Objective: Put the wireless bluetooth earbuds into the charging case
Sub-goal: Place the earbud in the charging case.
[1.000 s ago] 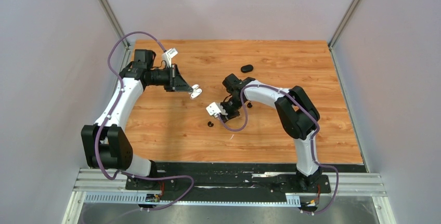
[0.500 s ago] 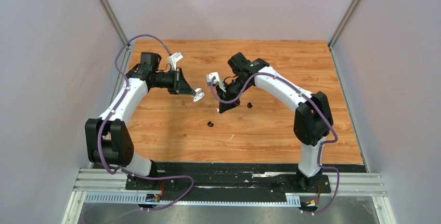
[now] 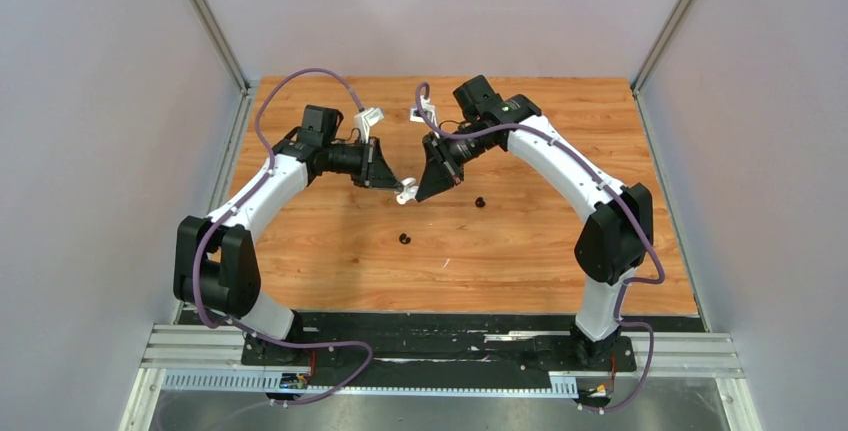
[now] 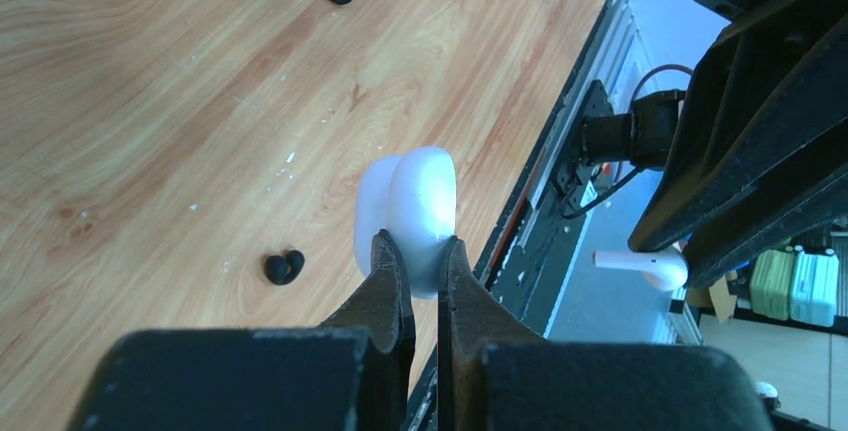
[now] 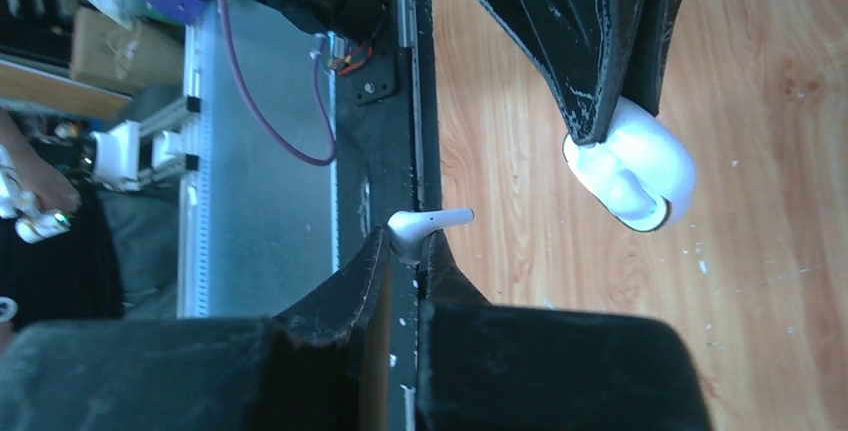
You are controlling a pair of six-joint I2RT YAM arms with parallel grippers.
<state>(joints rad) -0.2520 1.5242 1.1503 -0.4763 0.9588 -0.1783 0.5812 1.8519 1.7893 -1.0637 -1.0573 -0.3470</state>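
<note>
The left end effector (image 4: 418, 251) is clamped on a small, glossy white, rounded plastic charging case (image 4: 415, 201), held in the air above the middle of the light-brown wood-grain table (image 3: 320, 251). The right end effector (image 5: 405, 246) faces it, closed on a tiny white plastic earbud (image 5: 428, 221) with a short stem that sticks out sideways. This earbud is near the case but not touching it. Two tiny black roundish earbuds lie on the table. One (image 3: 480, 201) is about at the centre, the other (image 3: 405, 239) a little toward the near edge and the left side.
</note>
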